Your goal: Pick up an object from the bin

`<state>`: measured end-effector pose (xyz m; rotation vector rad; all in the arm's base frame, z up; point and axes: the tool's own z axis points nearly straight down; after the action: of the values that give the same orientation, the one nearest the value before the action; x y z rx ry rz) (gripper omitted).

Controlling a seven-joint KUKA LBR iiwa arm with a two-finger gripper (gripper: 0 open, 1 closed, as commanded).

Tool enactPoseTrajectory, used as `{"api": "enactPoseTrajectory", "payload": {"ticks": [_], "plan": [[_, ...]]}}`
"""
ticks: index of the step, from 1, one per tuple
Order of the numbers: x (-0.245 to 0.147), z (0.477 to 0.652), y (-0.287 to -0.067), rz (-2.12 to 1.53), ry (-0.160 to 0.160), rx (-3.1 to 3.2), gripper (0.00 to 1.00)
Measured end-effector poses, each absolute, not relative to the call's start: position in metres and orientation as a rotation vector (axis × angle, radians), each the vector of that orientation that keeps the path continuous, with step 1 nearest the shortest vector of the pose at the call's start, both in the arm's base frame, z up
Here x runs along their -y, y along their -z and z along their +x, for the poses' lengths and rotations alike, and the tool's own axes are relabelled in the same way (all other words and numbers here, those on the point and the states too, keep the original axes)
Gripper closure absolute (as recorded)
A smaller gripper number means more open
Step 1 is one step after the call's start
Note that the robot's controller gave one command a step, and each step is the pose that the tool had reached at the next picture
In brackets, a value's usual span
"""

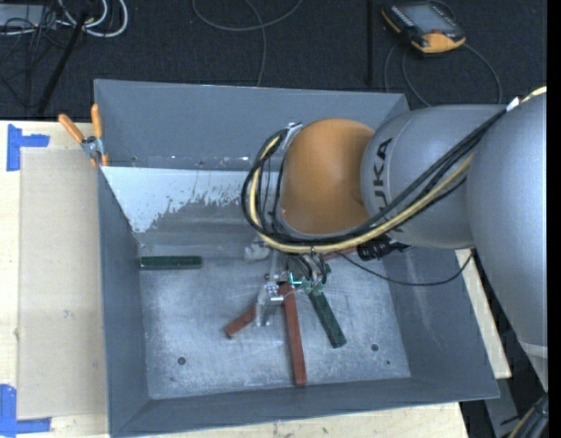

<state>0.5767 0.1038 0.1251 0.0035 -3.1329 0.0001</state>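
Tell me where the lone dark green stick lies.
In the camera view, the lone dark green stick lies at the left of the bin floor, below the back wall, left of the long red-brown stick by the gripper.

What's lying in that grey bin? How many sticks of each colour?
Dark green sticks: 2 (left, centre-right)
Red-brown sticks: 2 (long, short)
Total: 4
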Motion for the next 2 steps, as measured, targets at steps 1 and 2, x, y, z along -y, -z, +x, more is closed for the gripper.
{"api": "enactPoseTrajectory", "payload": {"ticks": [1, 2], "plan": [[-0.103, 0.579, -0.129, 0.000, 0.001, 3.140, 0.00], [-0.101, 0.564, -0.075, 0.229, 0.004, 3.140, 1.00]]}}
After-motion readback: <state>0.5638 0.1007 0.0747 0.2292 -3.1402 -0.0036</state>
